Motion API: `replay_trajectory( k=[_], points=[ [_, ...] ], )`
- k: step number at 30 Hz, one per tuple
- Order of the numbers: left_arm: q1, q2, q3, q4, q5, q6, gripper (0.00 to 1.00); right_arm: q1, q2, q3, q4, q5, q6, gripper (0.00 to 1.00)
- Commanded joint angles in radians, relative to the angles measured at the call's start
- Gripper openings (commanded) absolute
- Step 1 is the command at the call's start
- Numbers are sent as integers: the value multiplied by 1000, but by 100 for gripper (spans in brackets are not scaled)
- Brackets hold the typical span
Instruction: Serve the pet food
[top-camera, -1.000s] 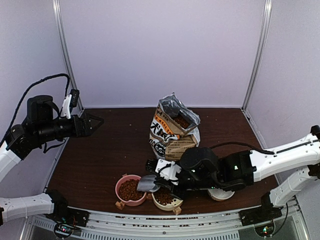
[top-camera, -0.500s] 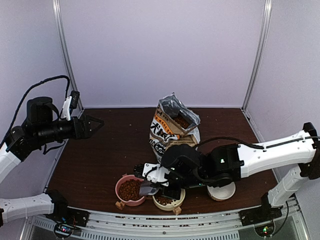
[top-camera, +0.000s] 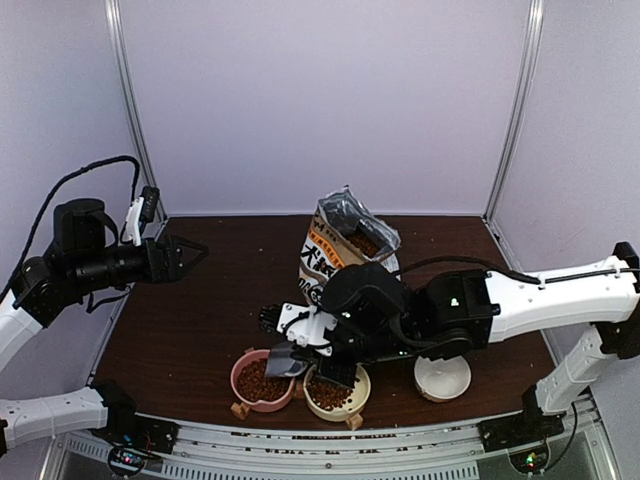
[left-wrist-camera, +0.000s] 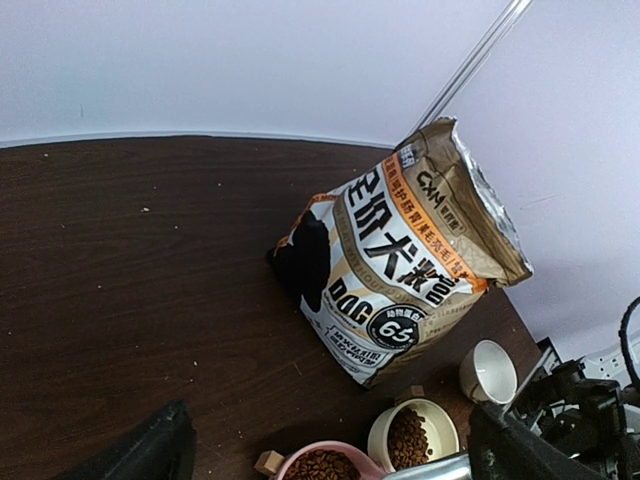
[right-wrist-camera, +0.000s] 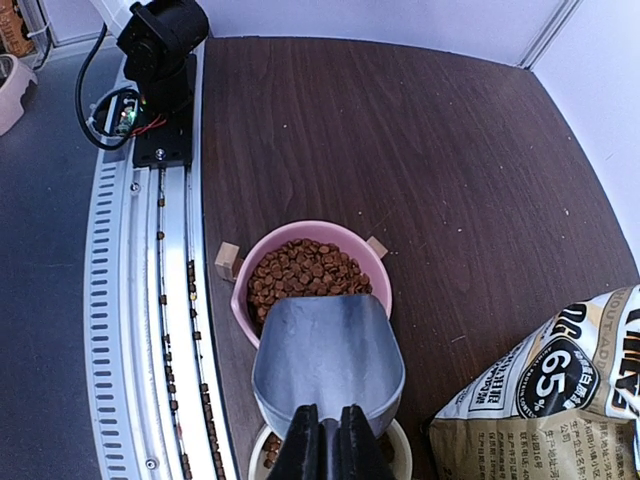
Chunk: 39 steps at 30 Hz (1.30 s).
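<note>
The right gripper (right-wrist-camera: 325, 425) has its fingers pinched on the handle of the metal scoop (right-wrist-camera: 328, 350), its bare pan hanging over the edge of the pink bowl (right-wrist-camera: 312, 228) on the side toward the cream bowl (left-wrist-camera: 447, 425). The pet food (right-wrist-camera: 300, 275) lies heaped in the pink bowl, with more in the cream bowl just beside it and in the open mouth of the printed kraft bag (left-wrist-camera: 400, 280) behind the pink bowl. The left gripper (top-camera: 192, 247) hangs well left of the pink bowl, fingers spread wide.

A bag (left-wrist-camera: 400, 270) stands beyond pink bowl (left-wrist-camera: 350, 454) and cream bowl (left-wrist-camera: 378, 450) of pet food (left-wrist-camera: 408, 438).
</note>
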<state>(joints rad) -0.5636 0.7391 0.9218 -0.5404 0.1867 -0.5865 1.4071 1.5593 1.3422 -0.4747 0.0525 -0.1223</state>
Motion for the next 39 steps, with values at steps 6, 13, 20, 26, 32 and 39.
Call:
replay_trajectory(
  k=[6, 13, 20, 26, 32, 39],
  points=[
    [5, -27, 25, 79, 24, -46, 98, -4, -258, 51, 113, 94, 132, 0],
    [5, -32, 48, 52, 10, -67, 98, -31, -390, 65, 44, 374, 188, 0],
    [5, -32, 59, 49, 4, -83, 98, -195, -515, 37, -55, 532, 241, 0],
    [6, -33, 63, 37, -6, -84, 98, -447, -617, -65, -43, 493, 330, 0],
    [6, -36, 74, 21, -9, -87, 98, -685, -635, -282, 71, 329, 410, 0],
    [5, -52, 74, -4, -15, -78, 98, -825, -607, -555, 300, 193, 491, 0]
  ],
)
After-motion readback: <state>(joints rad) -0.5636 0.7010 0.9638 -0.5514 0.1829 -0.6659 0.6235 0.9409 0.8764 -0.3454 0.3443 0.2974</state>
